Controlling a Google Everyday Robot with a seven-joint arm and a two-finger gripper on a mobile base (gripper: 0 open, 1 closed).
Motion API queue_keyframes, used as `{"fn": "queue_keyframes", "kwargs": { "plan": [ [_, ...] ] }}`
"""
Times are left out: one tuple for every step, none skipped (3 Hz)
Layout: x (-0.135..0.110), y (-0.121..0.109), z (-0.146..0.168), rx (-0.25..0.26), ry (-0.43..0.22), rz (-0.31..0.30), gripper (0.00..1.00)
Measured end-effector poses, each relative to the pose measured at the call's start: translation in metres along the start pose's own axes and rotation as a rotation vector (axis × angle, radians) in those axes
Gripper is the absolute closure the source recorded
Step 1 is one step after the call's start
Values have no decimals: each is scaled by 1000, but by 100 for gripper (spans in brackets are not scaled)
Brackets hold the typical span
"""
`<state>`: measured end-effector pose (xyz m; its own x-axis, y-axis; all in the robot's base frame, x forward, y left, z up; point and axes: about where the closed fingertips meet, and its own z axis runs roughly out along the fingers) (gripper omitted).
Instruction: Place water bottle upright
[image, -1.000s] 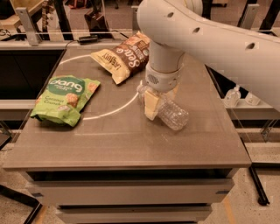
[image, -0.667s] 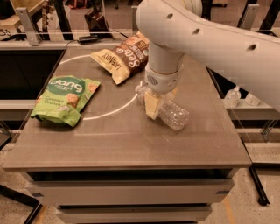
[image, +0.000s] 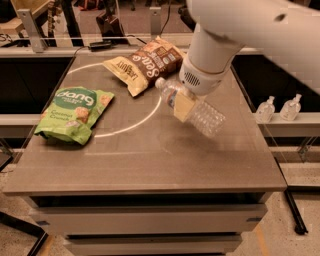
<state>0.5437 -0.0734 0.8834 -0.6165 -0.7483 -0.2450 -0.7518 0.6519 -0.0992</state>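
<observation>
I have my gripper (image: 183, 110) under the white arm's wrist, over the right middle of the grey-brown table (image: 150, 170). Its pale finger (image: 180, 106) lies across the midsection of the clear ribbed plastic water bottle (image: 207, 119), clamped on it. The bottle hangs tilted. Its white cap points up-left, close to the brown-and-yellow snack bag (image: 147, 62), and its base points down-right; it appears clear of the tabletop. A green snack bag (image: 75, 114) lies well apart on the left. Two small clear nozzle bottles (image: 265, 109) stand beyond the table's right edge.

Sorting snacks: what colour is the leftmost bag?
Green bag, camera view; the gripper grips the water bottle right of it.
</observation>
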Motion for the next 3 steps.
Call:
{"fn": "queue_keyframes", "kwargs": {
  "plan": [
    [2, -9, -33, -25, -240, -36, 100],
    [-2, -23, -52, -43, -466, -40, 100],
    [-18, -29, -58, -90, -727, -35, 100]
  ]
}}
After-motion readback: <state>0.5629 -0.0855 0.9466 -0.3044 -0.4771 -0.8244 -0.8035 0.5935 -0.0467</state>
